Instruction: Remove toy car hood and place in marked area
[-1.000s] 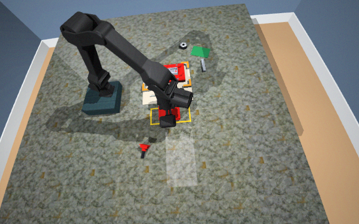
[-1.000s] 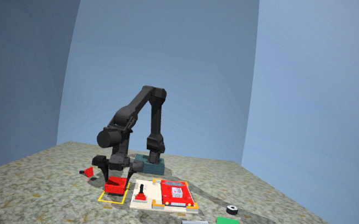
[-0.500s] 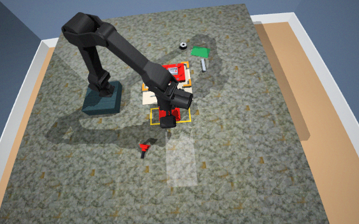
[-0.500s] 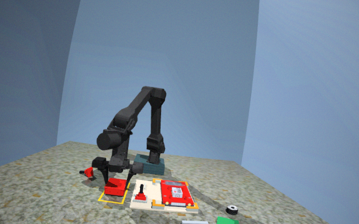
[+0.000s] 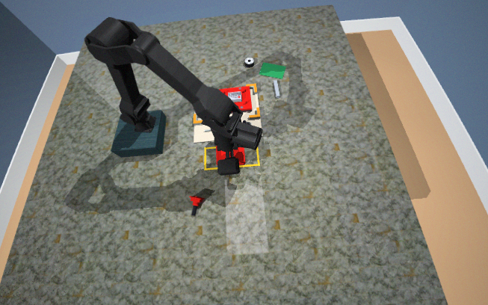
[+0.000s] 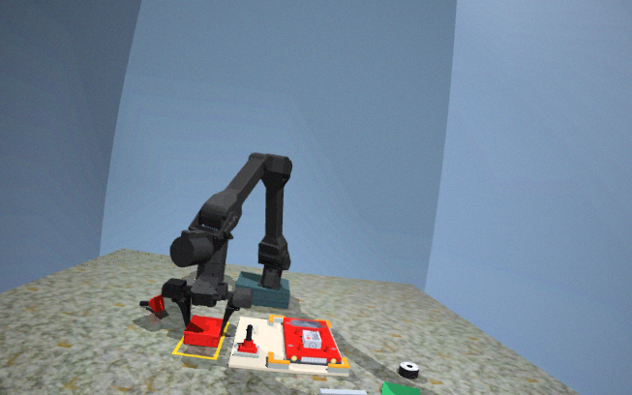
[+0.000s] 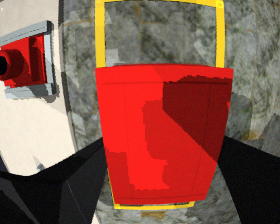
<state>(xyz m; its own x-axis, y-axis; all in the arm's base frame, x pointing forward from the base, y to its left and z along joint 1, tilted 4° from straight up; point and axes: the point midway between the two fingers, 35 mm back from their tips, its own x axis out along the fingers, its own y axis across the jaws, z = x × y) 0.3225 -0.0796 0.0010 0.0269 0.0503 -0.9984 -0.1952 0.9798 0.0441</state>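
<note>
The red hood point(image 5: 241, 155) point(image 6: 202, 331) point(image 7: 161, 130) is off the toy car and level between my fingers. My gripper point(image 6: 205, 327) is shut on the hood by its two sides. The hood is low over the yellow outline of the marked area point(image 5: 205, 158) point(image 6: 195, 355) point(image 7: 100, 35); I cannot tell whether its underside touches the table. The red toy car point(image 5: 244, 102) point(image 6: 328, 338) has a white engine block showing in its open front. In the top view my arm hides much of the hood and the fingertips.
The car is on a cream board point(image 5: 199, 136) point(image 6: 269, 338) point(image 7: 36, 120), with an upright red and black lever piece point(image 6: 248, 343) point(image 7: 21, 60) beside the marked area. A similar piece point(image 5: 196, 200) point(image 6: 156, 305) lies on the table. Farther off are a wheel point(image 5: 249, 61), green plate point(image 5: 273, 70) and grey bar point(image 5: 276, 89).
</note>
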